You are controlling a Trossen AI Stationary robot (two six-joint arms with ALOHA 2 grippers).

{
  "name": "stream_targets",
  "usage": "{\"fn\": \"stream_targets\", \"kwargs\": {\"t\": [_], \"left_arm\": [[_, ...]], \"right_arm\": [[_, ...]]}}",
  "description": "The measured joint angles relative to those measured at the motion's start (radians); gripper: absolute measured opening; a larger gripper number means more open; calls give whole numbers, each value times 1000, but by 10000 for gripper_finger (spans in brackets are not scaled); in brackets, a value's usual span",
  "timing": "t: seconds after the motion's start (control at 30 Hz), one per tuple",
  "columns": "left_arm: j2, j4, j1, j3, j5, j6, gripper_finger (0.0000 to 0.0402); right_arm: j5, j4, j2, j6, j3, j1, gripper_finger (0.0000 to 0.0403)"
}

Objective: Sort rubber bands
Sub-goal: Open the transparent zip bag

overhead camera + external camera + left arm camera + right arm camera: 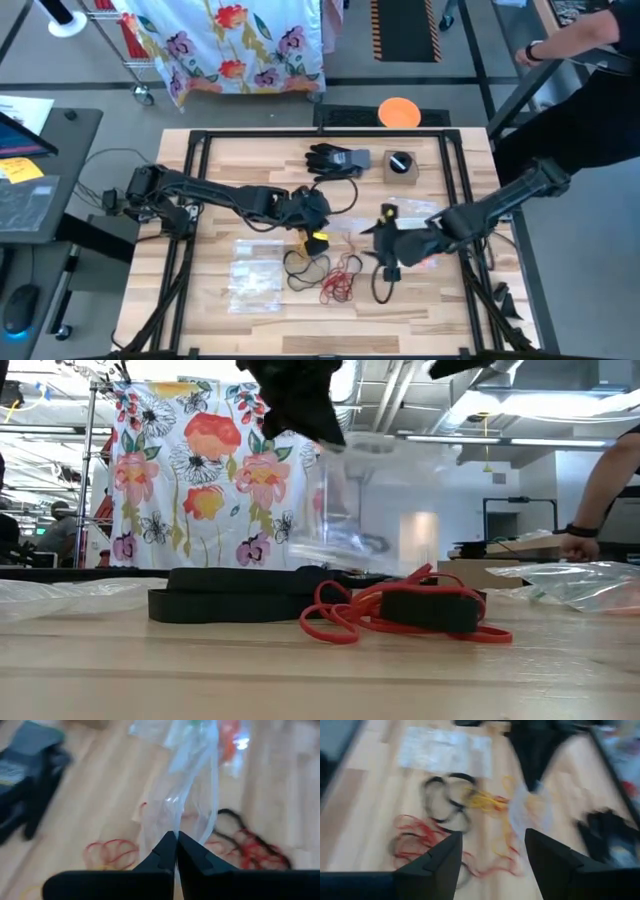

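Nearest the lens in low view: red rubber bands (pixel 400 615) tangled on wooden worktop (pixel 300 680), draped over a black band (pixel 430 610); longer flat black loops (pixel 240 600) just behind. Above those, clear bag (pixel 350 500) hanging from a dark claw at frame top.

Left claw (pixel 318 213) clenched on the clear bag (pixel 192 785), fingertips (pixel 167 851) pinched together on the plastic edge, bag dangling off the worktop, green and orange blur visible beyond its far end. Below and just beyond the left claw: red bands (pixel 112 852) and a black-and-red tangle (pixel 250 845) on the wood. Black glove (pixel 335 160) well beyond the left claw, toward the far edge of the worktop (pixel 220 160); also seen from left wrist (pixel 30 785).

Right claw (pixel 385 248) released, fingers (pixel 445 862) spread wide, nothing between, hovering over the band pile. Ahead of right claw: black bands (pixel 447 795), yellow bands (pixel 485 800), red bands (pixel 415 840) loose on the wood, flat clear bags (pixel 445 745) farther off. Left arm's dark claw (pixel 535 750) opposite, with hanging bag (pixel 530 812) under it.

High view: bands pile (pixel 325 270) between both claws, yellow patch (pixel 318 238) just under left claw, flat clear bags (pixel 255 275) beside the pile on the left arm's side. Small box with black knob (pixel 400 165) beside glove. Orange disc (pixel 399 112) off the worktop. Person's arm (pixel 570 45) with wristband past the far right corner. Floral cloth (pixel 230 45) behind.
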Motion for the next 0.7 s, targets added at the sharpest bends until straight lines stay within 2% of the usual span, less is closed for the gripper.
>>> {"fn": "stream_targets", "kwargs": {"t": [0.1,0.17,0.33,0.5,0.7], "left_arm": [[-50,-100,18,-1,-57,0,0],[-99,-161,30,-1,-83,0,0],[-229,-270,47,0,-102,-18,0],[-307,-425,34,-27,-223,-117,0],[-323,-479,16,-112,-268,-217,0]], "right_arm": [[110,-11,-54,82,-66,43,217],[122,33,-89,135,-140,72,217],[116,372,-123,160,-371,90,217],[109,666,-15,151,-494,36,217],[107,817,132,95,-477,-64,217]]}}
